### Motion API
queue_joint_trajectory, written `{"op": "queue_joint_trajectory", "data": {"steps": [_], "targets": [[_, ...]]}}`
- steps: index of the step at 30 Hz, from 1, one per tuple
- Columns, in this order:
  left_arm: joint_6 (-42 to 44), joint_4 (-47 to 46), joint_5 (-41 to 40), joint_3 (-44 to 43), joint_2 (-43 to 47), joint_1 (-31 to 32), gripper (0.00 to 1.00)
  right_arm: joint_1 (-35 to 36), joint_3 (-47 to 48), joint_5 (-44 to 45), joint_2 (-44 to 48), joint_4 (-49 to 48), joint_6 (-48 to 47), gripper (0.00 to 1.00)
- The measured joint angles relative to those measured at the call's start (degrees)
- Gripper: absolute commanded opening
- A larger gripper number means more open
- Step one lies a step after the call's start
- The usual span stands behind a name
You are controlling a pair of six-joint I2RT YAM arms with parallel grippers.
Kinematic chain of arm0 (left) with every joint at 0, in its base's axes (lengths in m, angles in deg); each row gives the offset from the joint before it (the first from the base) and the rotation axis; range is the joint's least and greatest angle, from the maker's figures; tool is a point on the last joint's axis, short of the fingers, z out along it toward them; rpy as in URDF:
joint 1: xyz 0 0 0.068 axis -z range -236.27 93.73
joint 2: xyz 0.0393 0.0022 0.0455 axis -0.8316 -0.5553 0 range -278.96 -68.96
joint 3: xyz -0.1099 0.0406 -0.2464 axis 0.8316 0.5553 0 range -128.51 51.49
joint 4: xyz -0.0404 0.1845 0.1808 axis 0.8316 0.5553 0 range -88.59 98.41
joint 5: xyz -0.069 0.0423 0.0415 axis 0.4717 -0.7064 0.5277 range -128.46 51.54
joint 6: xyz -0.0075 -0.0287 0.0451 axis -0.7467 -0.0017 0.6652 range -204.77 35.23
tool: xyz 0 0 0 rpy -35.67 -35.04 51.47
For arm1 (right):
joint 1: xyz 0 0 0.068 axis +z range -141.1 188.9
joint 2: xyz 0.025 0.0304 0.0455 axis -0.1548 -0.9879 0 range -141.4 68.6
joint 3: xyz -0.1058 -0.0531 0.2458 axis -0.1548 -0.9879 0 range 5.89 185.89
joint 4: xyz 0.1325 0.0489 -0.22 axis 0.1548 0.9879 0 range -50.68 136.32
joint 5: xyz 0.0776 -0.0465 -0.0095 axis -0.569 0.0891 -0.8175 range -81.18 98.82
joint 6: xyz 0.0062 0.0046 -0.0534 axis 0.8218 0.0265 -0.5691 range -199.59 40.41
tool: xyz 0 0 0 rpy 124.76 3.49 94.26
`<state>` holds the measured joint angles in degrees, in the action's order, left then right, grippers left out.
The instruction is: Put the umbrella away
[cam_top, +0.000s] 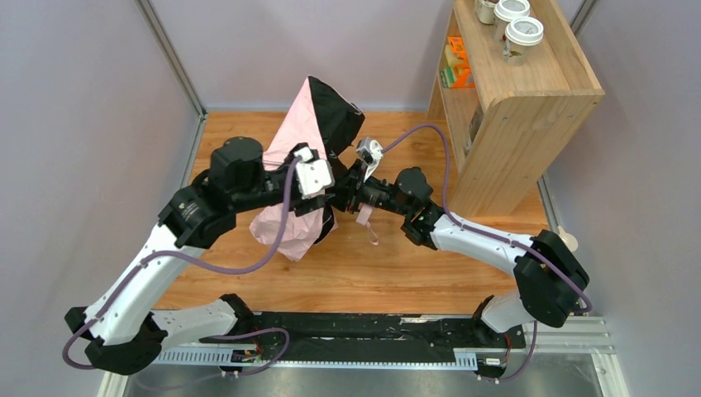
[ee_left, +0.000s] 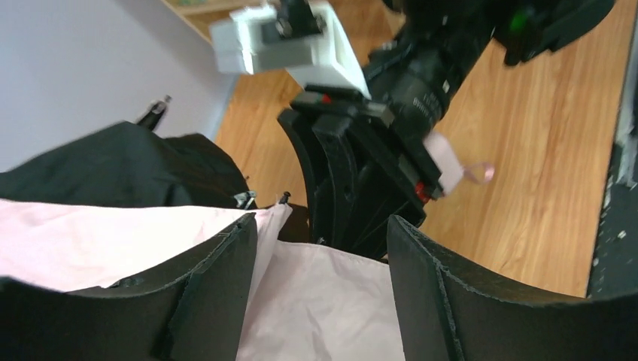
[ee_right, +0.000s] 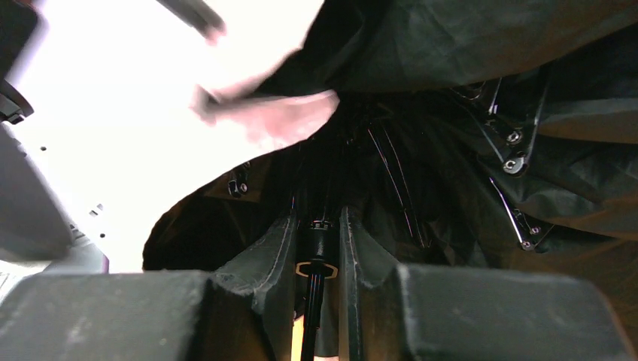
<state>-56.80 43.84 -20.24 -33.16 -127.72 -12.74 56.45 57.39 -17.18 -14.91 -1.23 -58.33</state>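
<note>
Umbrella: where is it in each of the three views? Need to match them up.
Top external: umbrella at centre, pink-and-black canopy standing up.
Left wrist: its pink fabric runs along the lower left, with black lining above.
Right wrist: black lining and ribs fill the frame; the shaft is at bottom centre.
Shared landmark: right gripper, shut on the shaft, is visible in all three.

This is a robotics lab test cell. Plain pale-grey panel walls [cam_top: 74,124] set in aluminium frame posts [cam_top: 169,54] box in a small wooden tabletop [cam_top: 388,273]. The left arm [cam_top: 149,273] and right arm [cam_top: 488,240] are bolted to a black rail [cam_top: 372,327] at its near edge, with purple cables [cam_top: 248,265] looping off them. A wooden shelf unit [cam_top: 529,107] stands at the right, with lidded paper cups [cam_top: 524,33] on top.
</note>
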Motion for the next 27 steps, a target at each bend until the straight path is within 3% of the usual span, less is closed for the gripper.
{"op": "queue_joint_trajectory", "data": {"steps": [3, 8, 11, 14, 17, 20, 25, 27], "targets": [[5.1, -0.4, -2.2, 3.1, -1.9, 0.0, 0.66, 0.0, 0.6, -0.7, 0.0, 0.0, 0.0, 0.0], [10.0, -3.0, -6.0, 6.4, -1.7, 0.0, 0.5, 0.0, 0.6, -1.4, 0.0, 0.3, 0.0, 0.0], [11.6, -5.8, -7.9, 7.5, -0.7, 0.0, 0.51, 0.0, 0.6, -1.6, 0.0, 0.5, -0.1, 0.0], [12.6, -8.5, -9.7, 9.3, 0.7, 0.0, 0.59, 0.0, 0.7, -1.7, 0.0, 0.9, -0.1, 0.0], [13.3, -9.7, -11.0, 9.5, 0.8, 0.0, 0.56, 0.0, 0.7, -1.9, 0.0, 0.9, -0.1, 0.0], [13.9, -10.6, -12.3, 9.5, 0.2, 0.0, 0.41, 0.0, 0.6, -2.1, 0.0, 0.9, -0.1, 0.0], [13.9, -11.8, -12.9, 9.6, -0.1, 0.2, 0.06, -0.1, 0.7, -1.9, 0.0, 0.9, -0.1, 0.0], [12.7, -11.6, -12.6, 9.6, 0.4, 0.2, 0.03, -0.5, 0.7, -1.5, 0.0, 0.8, 0.0, 0.0]]}}
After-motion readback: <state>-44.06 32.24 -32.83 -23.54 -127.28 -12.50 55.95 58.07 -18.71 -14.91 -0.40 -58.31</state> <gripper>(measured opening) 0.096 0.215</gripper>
